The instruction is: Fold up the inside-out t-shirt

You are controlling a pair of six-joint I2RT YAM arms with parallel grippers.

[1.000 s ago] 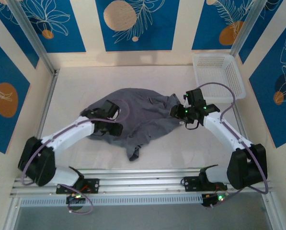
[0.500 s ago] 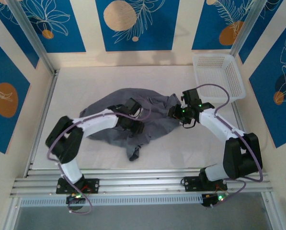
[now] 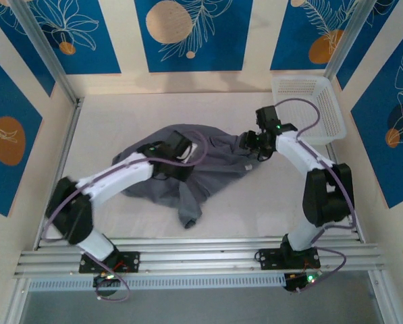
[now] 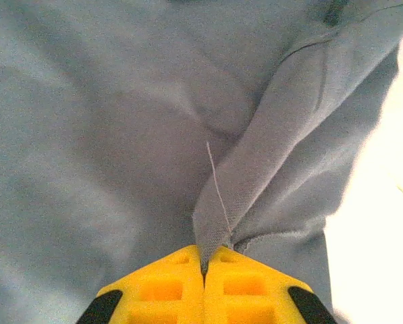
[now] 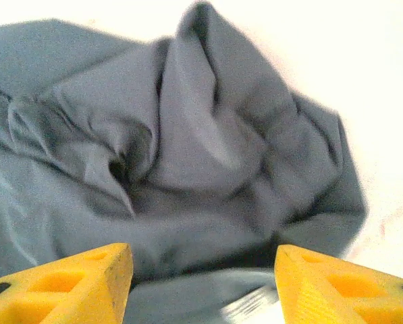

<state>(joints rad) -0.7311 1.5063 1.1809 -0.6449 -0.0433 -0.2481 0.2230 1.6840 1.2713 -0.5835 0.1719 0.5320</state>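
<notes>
In the top view, the inside-out t-shirt (image 3: 208,158) lies crumpled in the middle of the frame on the pale table (image 3: 113,115). It is a dark grey heap with many wrinkles, and one narrow part of it hangs down toward the lower edge of the picture. The white basket (image 3: 301,79) stands in the upper right of the frame, apart from the cloth.

The left gripper (image 3: 179,167) is held above the middle of the shirt. In the left wrist view, we see the left gripper (image 4: 203,260) at the bottom centre with its two yellow fingers (image 4: 160,290) pressed together. A raised fold of the t-shirt (image 4: 120,135) is pinched between them. A thin pale thread (image 4: 216,185) runs up from this fold. The bright table shows at the right edge of this view.

The right gripper (image 3: 250,144) is at the right edge of the shirt in the top view, right of centre, between the cloth and the basket. In the right wrist view, the right gripper (image 5: 202,264) has its yellow fingers (image 5: 59,283) spread wide apart at the two lower corners and they hold nothing. Between and above them lies a bunched part of the t-shirt (image 5: 187,169) with deep folds. We cannot tell whether the fingertips touch the cloth.
</notes>
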